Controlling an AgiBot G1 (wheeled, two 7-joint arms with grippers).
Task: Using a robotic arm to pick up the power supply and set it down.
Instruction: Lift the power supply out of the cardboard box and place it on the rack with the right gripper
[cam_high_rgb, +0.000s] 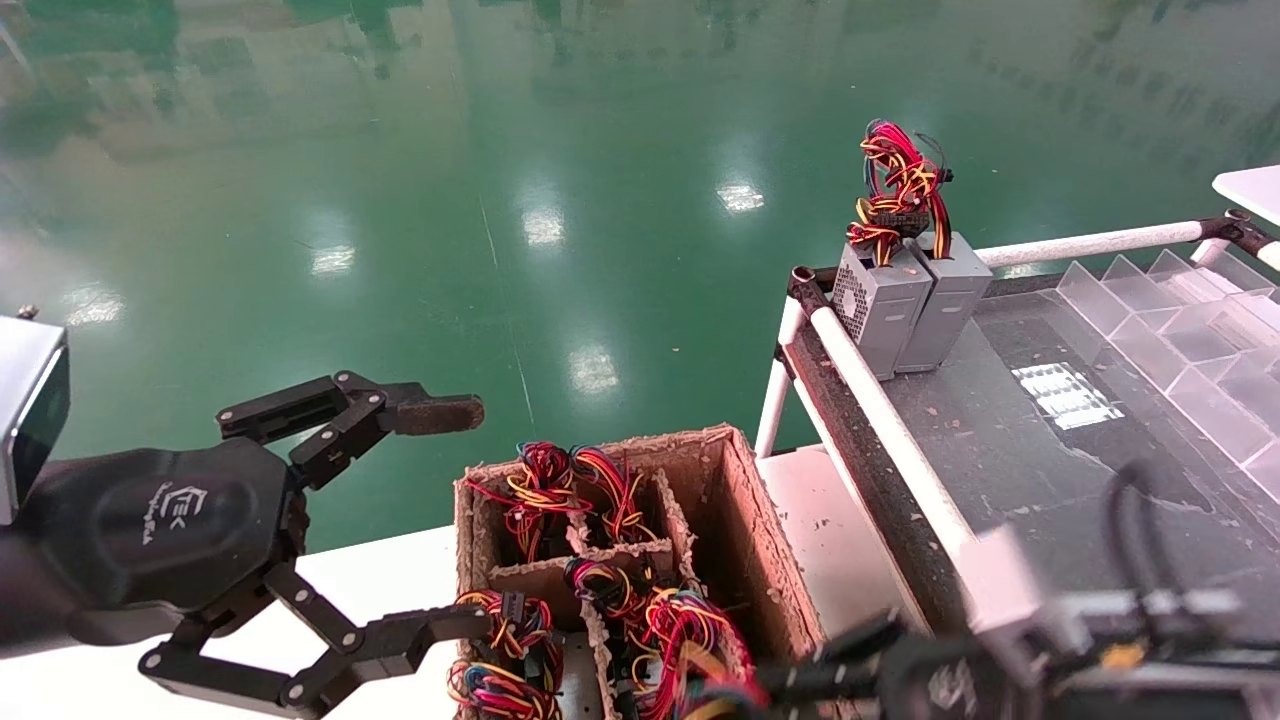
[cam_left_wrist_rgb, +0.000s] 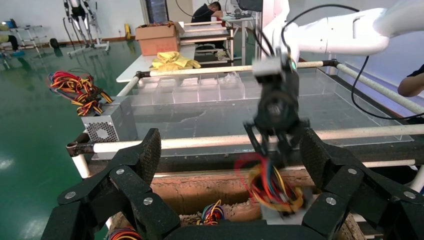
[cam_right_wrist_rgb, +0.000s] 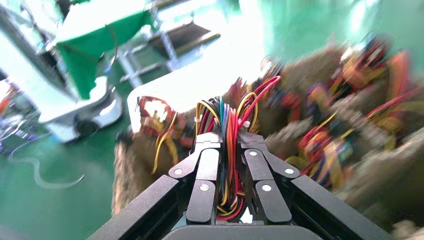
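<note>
Right gripper (cam_right_wrist_rgb: 229, 145) pinches the power supply (cam_left_wrist_rgb: 280, 197) by its wire bundle, lifting it from the box; left gripper (cam_high_rgb: 440, 520) idles spread.

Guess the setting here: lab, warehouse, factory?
Likely a factory or workshop floor: glossy green floor, pipe-framed workbench, and a divided carton packed with wired power supplies. Two more grey units stand on the bench corner.
</note>
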